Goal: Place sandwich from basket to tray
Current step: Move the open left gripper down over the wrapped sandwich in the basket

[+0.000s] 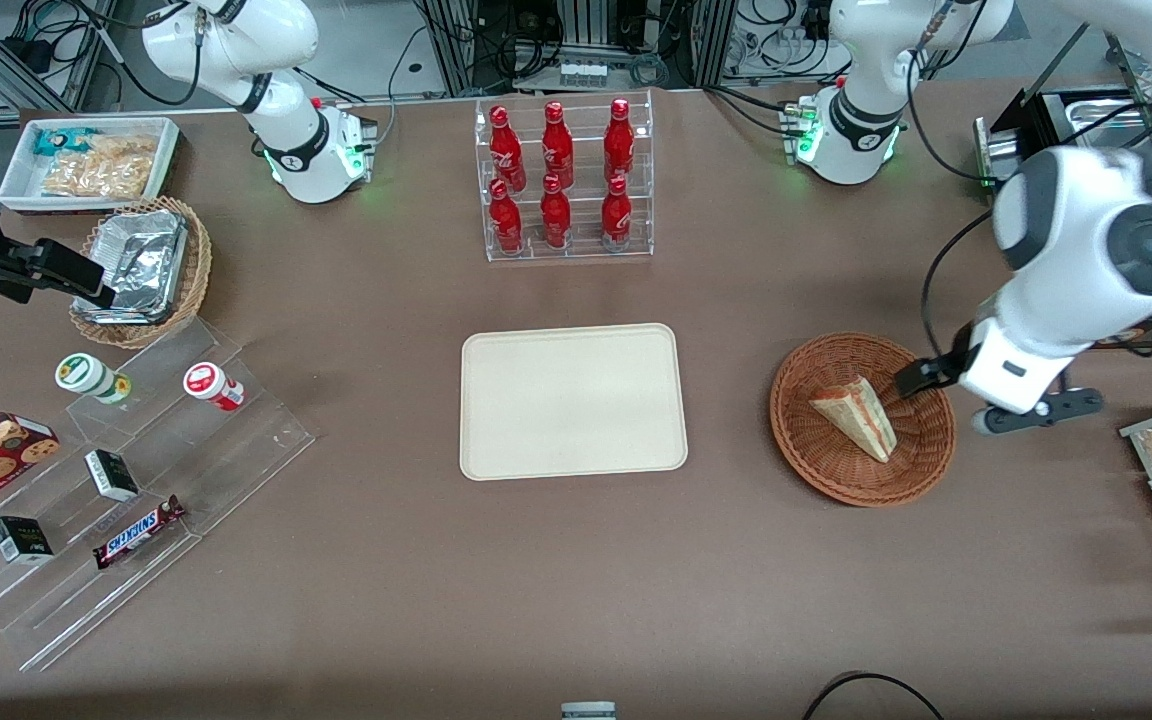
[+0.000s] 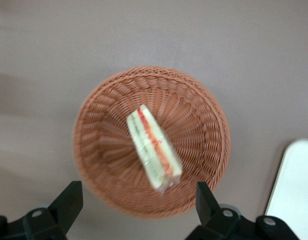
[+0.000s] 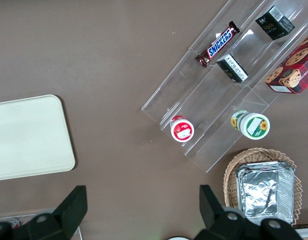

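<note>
One brown table (image 1: 576, 580) carries everything we see, and near its middle lies the cream tray (image 1: 573, 401), flat and bare. Farther from the front camera than the tray stands a clear rack of red bottles (image 1: 562, 178). Toward the working arm's end of the table sits the round reddish-brown basket (image 1: 816, 440), well apart from the tray. The white arm (image 1: 1086, 260) reaches down over the basket's edge, and its gripper (image 2: 136, 207) hangs above the basket with the two dark fingers (image 2: 68, 205) spread wide apart, holding nothing. In the wrist view we find those fingers flanking the basket's rim. Smallest is the sandwich (image 1: 858, 415), a pale wedge lying inside the basket near its centre, its red and green filling layers showing along the cut side.
</note>
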Controlling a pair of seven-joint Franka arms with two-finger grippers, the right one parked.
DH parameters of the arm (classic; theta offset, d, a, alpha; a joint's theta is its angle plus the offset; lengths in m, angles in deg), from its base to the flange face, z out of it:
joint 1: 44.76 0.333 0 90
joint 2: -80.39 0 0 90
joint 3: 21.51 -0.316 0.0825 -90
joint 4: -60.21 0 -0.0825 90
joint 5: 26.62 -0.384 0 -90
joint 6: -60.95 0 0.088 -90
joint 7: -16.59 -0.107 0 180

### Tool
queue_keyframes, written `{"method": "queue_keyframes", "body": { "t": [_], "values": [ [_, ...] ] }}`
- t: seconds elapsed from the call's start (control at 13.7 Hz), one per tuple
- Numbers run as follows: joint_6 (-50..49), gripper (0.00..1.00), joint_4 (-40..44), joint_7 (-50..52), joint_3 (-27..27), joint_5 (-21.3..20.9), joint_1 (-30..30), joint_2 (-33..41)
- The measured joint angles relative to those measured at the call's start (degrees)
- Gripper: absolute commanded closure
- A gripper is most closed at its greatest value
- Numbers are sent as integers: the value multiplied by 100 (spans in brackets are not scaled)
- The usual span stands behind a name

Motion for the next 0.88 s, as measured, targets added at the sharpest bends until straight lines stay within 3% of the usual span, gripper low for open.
{"method": "queue_keyframes", "body": {
  "t": [0.15,0.36,0.66,0.88],
  "values": [
    [1064,0,-843,1267,124,0,-3,51],
    [1379,0,-1410,2517,292,0,-5,153],
    [1421,0,-1632,2876,294,0,3,69],
    [2077,0,-1676,2934,277,18,6,-349]
  ]
}}
